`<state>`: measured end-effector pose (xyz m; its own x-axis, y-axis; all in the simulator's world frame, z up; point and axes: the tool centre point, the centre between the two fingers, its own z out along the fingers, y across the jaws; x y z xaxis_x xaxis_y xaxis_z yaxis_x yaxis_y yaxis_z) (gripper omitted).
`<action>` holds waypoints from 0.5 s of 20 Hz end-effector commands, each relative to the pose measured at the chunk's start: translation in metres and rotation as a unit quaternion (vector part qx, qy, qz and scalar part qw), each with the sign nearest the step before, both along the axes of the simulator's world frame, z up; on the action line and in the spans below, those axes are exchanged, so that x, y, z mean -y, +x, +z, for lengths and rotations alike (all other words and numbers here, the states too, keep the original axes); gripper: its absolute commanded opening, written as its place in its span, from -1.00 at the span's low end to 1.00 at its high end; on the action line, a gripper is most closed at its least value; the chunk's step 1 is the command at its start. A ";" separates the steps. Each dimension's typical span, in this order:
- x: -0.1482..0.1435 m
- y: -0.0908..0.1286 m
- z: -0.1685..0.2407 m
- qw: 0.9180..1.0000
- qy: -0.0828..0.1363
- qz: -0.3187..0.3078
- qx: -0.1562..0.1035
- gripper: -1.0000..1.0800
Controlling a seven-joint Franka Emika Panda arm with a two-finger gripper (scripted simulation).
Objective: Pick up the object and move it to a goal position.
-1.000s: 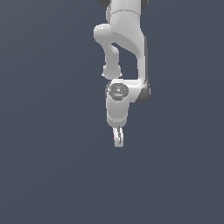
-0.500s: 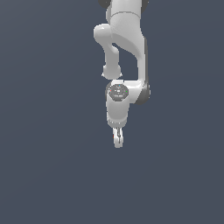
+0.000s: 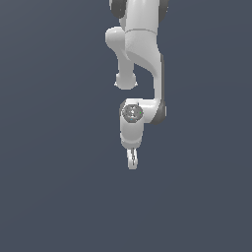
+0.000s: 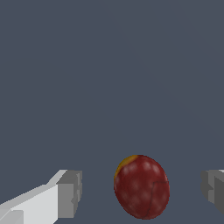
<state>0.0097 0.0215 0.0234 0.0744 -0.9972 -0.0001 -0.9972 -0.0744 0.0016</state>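
Observation:
The object (image 4: 142,187) is a small dark red roundish blob with a yellow-orange patch. In the wrist view it sits between my two grey finger pads (image 4: 70,194), with a clear gap on each side. My gripper (image 4: 141,192) is open around it and touches it on neither side. In the exterior view the white arm hangs down from above and the gripper (image 3: 132,163) points downward near the middle of the picture. The object is too small or too hidden to make out there.
A plain dark grey-blue ground (image 3: 54,197) fills both views. Nothing else shows apart from the white arm (image 3: 142,44) coming down from above.
The arm's wrist and gripper have moved lower in the exterior view. The fingers look narrower there than a second ago.

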 end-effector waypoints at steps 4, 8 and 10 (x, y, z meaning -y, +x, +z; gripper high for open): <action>0.000 0.001 -0.007 1.000 0.000 0.000 0.001 -1.00; 0.000 0.001 -0.007 1.000 0.000 0.000 0.001 -1.00; 0.000 0.001 -0.007 1.000 0.000 0.000 0.001 -1.00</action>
